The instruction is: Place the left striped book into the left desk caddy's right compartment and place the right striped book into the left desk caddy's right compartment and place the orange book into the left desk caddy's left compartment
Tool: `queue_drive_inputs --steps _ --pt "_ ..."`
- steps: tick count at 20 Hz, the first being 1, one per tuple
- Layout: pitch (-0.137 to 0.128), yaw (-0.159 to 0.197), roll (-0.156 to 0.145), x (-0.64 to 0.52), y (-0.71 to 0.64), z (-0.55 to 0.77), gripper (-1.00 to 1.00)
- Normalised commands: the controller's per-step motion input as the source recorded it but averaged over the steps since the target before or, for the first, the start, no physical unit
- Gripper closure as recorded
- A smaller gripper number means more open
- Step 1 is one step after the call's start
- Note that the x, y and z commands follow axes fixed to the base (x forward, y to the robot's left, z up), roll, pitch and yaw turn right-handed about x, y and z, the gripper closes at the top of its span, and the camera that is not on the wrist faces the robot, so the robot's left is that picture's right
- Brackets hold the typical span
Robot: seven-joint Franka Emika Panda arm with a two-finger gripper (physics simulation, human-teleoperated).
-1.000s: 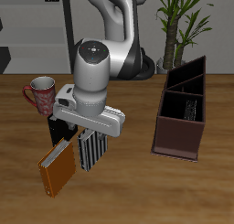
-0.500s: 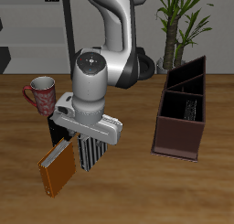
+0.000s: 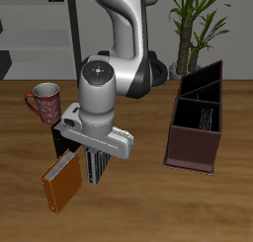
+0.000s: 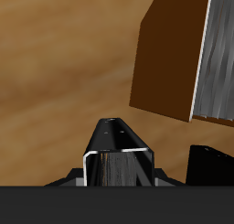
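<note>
Overhead, exterior view: arm bent low over the counter (image 3: pixel 138 201), its head covering the top of a striped book (image 3: pixel 92 165) with fine black-and-white vertical stripes. Fingers hidden under the head; cannot tell whether they are spread or closed. Orange book (image 3: pixel 60 184), orange-brown with a pale page edge, lies tilted just beside the striped one, nearer the front edge. Plain black book (image 3: pixel 63 142) sits just behind them. Red patterned mug (image 3: pixel 43 102) farther back. Right desk caddy (image 3: pixel 191 149), dark maroon with tall walls and partitions, stands well apart; something striped lies inside 1 section.

Wrist view: orange book (image 4: pixel 169 58) and striped book (image 4: pixel 218 58) edge to edge on the wood. 1 dark metal finger (image 4: pixel 117 154) shows; its partner does not.
</note>
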Motion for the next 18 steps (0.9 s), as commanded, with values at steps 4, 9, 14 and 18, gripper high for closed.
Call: queue_drive_inputs --steps 4,9,14,18 --pt "-0.078 -0.022 0.027 -0.32 0.28 0.23 1.00" --pt "-0.028 -0.027 -0.021 -0.46 0.22 0.33 1.00" --pt "-0.003 0.035 0.006 -0.26 0.17 0.24 1.00" --pt "-0.100 0.093 0.027 -0.84 0.55 0.75 1.00"
